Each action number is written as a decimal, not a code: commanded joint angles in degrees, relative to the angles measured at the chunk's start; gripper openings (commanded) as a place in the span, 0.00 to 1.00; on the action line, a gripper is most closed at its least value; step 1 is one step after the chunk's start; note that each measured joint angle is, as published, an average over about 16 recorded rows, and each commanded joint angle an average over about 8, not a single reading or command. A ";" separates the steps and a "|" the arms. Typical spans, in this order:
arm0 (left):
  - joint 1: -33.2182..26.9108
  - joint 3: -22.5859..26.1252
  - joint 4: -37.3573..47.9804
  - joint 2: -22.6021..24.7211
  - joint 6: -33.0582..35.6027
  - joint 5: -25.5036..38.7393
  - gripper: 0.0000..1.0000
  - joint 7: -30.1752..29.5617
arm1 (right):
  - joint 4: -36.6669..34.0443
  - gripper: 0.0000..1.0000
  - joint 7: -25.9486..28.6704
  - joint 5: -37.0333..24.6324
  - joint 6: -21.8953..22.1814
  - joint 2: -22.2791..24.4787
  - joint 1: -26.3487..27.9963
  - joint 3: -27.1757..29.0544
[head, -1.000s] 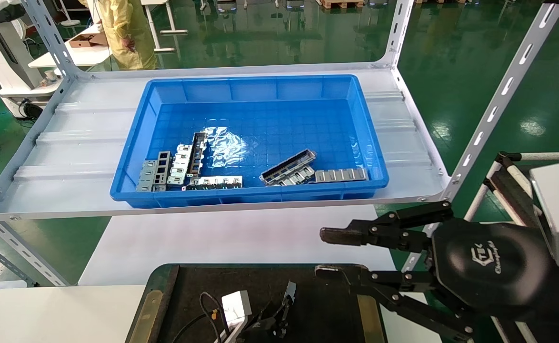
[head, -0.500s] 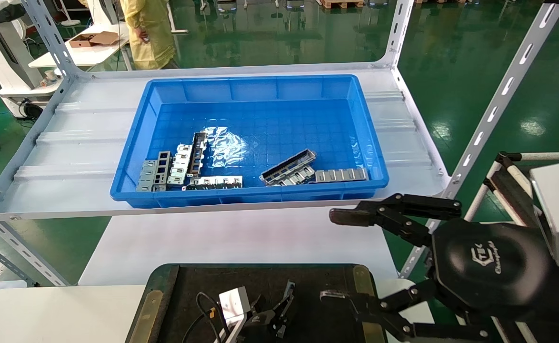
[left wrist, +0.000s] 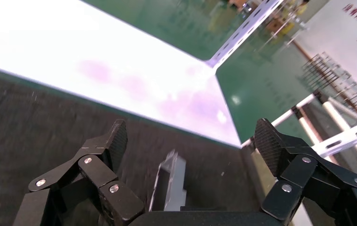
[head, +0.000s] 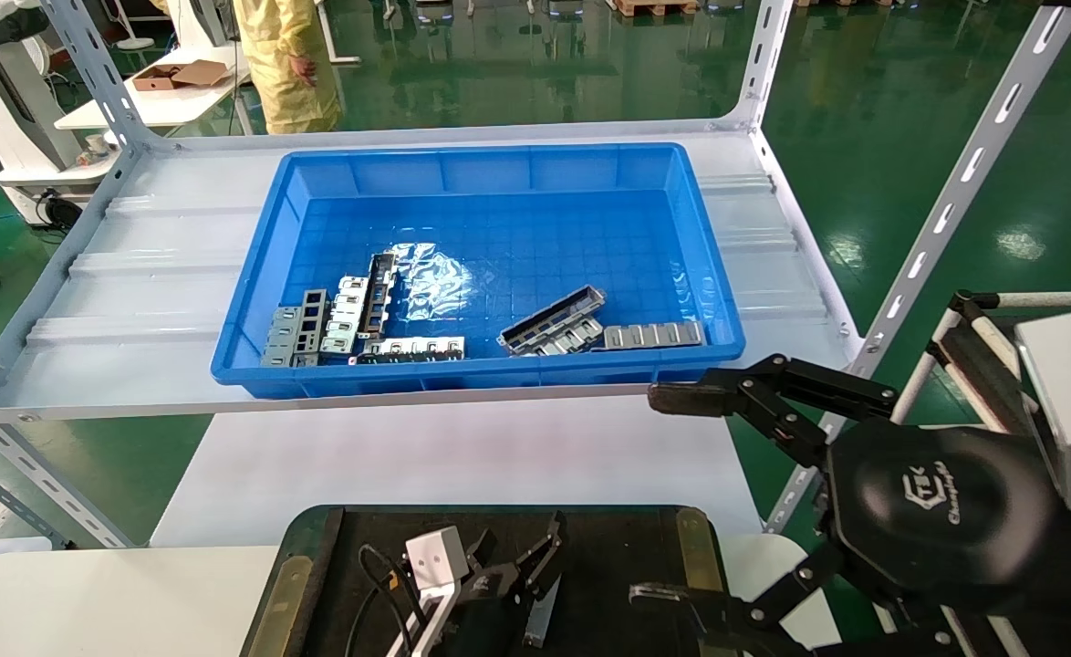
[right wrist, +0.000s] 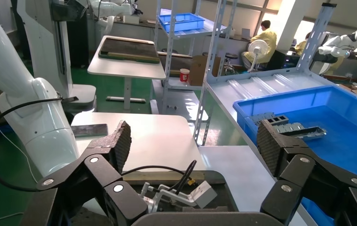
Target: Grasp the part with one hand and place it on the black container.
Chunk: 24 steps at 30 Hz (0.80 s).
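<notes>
From the head view, the part (head: 552, 321) lay on the black container; the right gripper (head: 672, 497), fingers spread wide and empty, should approach across its narrow width. In the left wrist view, the left gripper (left wrist: 189, 143) hovered spread over the black container (left wrist: 35, 127), holding nothing

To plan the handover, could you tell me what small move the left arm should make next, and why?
Probably lift the left gripper straight up. The part already lies on the black container between its open fingers, just released, so a sideways pull might knock it. The right gripper waits open beside the container.
</notes>
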 commanded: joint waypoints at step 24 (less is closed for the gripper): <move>-8.36 17.85 -6.69 -19.75 -6.67 37.50 1.00 -40.67 | 0.00 1.00 -0.03 0.05 0.03 0.03 0.02 -0.07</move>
